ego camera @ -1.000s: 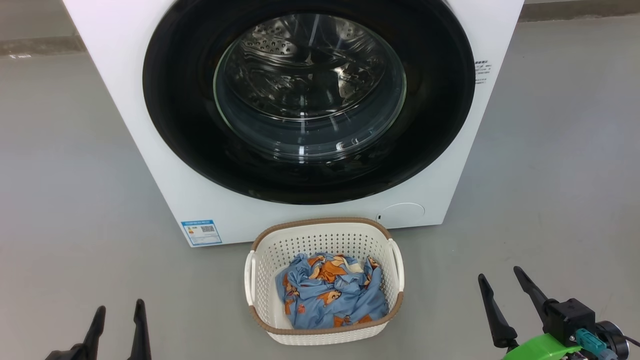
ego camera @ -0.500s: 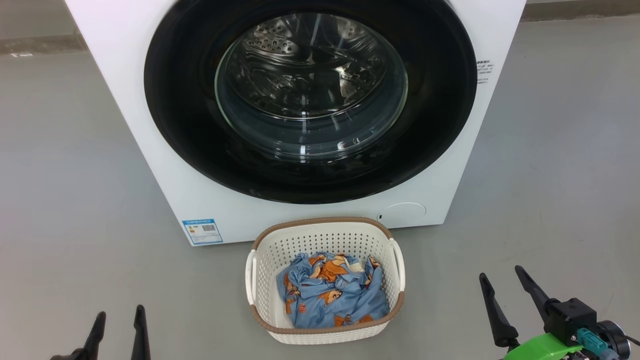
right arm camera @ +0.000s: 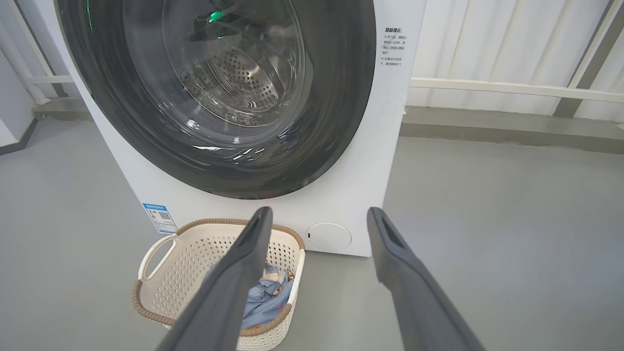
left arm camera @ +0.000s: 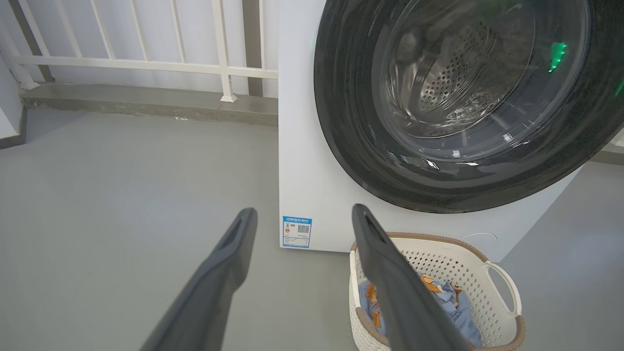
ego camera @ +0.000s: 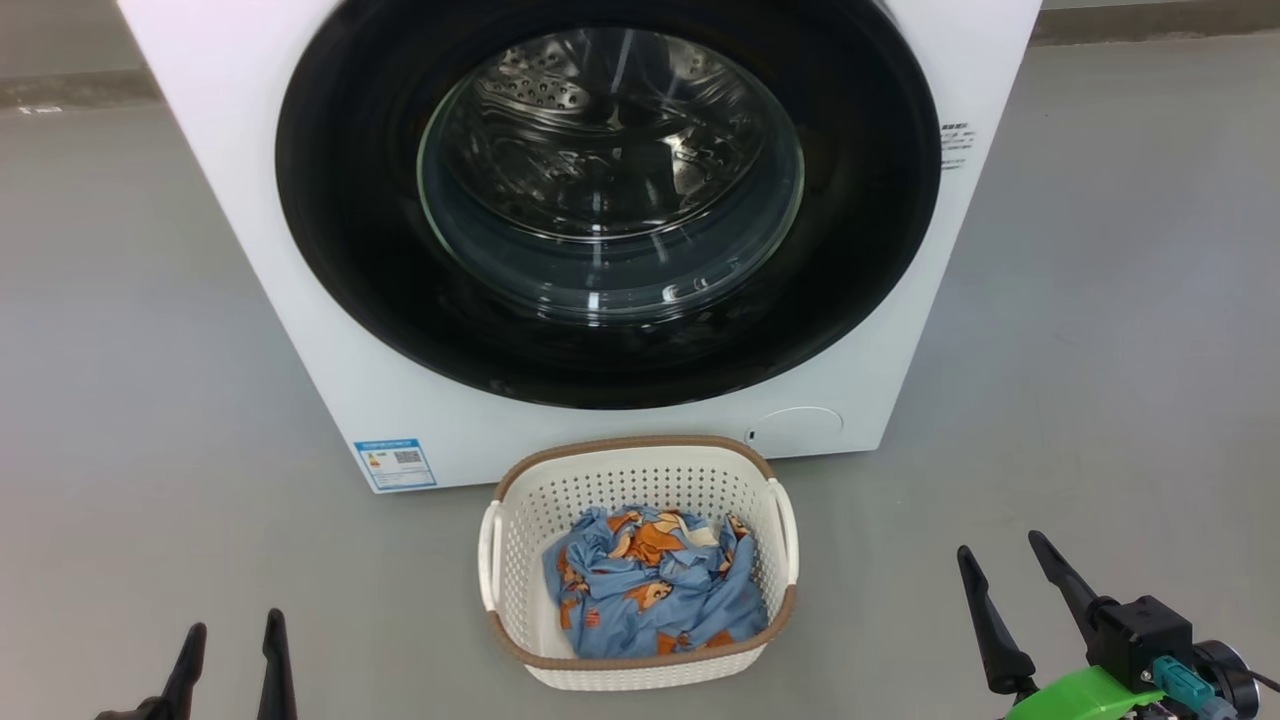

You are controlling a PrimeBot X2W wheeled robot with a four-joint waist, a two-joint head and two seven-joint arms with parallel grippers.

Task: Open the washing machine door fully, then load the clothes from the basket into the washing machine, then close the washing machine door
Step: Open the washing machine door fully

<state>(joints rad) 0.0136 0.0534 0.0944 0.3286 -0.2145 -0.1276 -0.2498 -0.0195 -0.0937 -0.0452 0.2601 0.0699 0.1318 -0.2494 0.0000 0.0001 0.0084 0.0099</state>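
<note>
Nothing of the task is done yet: the large round washing machine door [ego camera: 610,190], glossy black rim around bulging clear glass, sits shut on the big white boxy washing machine [ego camera: 460,440]. The crumpled light blue, orange-printed clothes [ego camera: 650,585] lie in the small cream perforated plastic basket [ego camera: 640,478] on the grey floor just before it. The left tool [ego camera: 235,625] and right tool [ego camera: 998,545] hover low, spread open and empty.

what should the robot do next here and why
Probably raise the right hand toward the black rim of the door to start pulling it open. The door looks shut against the washing machine, the clothes lie in the basket, and the left hand, like the right, is open, low and touching nothing.
</note>
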